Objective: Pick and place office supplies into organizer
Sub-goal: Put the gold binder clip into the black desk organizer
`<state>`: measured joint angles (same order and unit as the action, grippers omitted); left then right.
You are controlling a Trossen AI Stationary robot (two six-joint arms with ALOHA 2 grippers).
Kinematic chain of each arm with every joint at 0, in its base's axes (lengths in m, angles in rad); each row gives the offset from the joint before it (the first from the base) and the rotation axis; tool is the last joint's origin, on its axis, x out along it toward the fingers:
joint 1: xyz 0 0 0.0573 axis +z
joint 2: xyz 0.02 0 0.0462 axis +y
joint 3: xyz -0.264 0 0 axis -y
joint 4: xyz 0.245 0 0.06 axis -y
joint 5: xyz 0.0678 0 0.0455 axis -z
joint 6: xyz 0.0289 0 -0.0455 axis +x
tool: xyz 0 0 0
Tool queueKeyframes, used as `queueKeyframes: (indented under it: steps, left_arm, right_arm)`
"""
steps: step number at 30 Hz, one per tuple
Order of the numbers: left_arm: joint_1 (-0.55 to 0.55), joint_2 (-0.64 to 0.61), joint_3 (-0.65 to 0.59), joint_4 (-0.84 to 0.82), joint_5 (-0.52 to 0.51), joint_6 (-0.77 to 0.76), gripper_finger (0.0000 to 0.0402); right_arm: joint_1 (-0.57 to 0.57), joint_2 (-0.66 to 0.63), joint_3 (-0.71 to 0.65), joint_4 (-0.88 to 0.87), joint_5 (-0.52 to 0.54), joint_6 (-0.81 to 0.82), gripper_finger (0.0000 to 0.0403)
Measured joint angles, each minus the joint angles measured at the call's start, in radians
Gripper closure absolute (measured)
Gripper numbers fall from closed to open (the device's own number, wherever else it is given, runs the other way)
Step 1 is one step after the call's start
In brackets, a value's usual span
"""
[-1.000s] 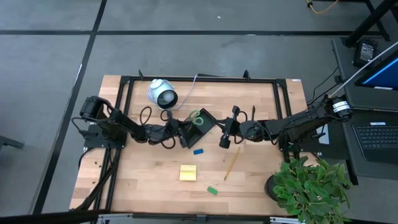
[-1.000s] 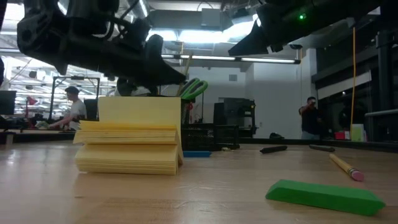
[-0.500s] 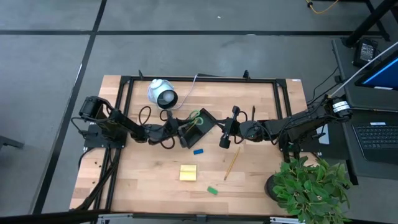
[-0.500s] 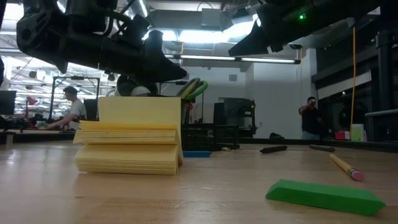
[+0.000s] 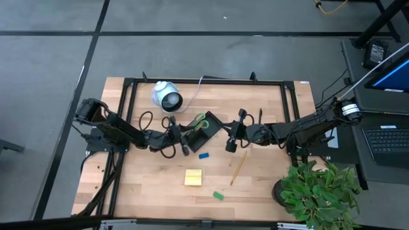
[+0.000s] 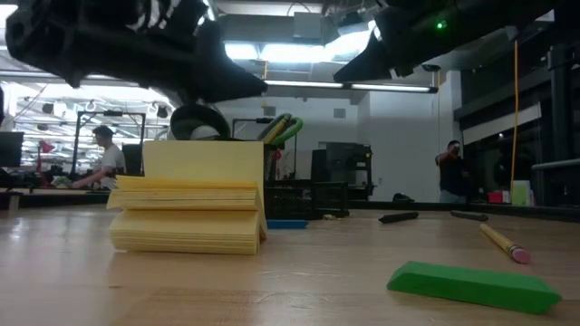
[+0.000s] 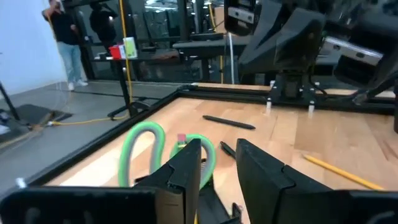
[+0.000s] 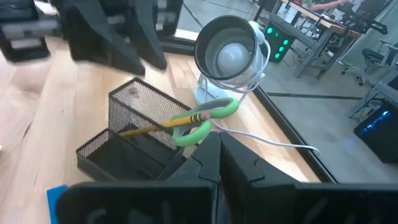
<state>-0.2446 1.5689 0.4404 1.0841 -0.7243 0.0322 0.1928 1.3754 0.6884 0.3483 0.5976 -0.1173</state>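
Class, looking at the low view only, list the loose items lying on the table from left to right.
Yellow sticky-note pad → small blue block → black pen → pencil. The green block lies nearest the camera and overlaps the pencil's span, so it is left out of the order.

- white round device (image 5: 167,96) on the wooden table (image 5: 153,185), near the far edge; a thin white cable (image 5: 195,86) runs off from it.
- same device in the right wrist view (image 8: 231,53): round open face, standing upright on a base.
- potted green plant (image 5: 319,191) at the table's near right corner.
- open laptop (image 5: 390,142) on a side stand right of the table.
- low view: person (image 6: 109,156) at a bench far left, another person (image 6: 450,170) standing far right.
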Motion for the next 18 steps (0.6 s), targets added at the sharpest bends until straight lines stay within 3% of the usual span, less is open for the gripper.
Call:
queueKeyframes:
  steps: [7,18]
  left_arm:
    - [-0.080,-0.190,0.000,-0.258,-0.118,0.012,0.0303]
    - [-0.160,-0.359,0.000,-0.489,-0.128,-0.030,0.0303]
  right_arm:
    - [0.000,0.000,0.000,-0.009,0.000,0.000,0.0395]
    - [0.000,0.000,0.000,0.014,-0.001,0.000,0.0395]
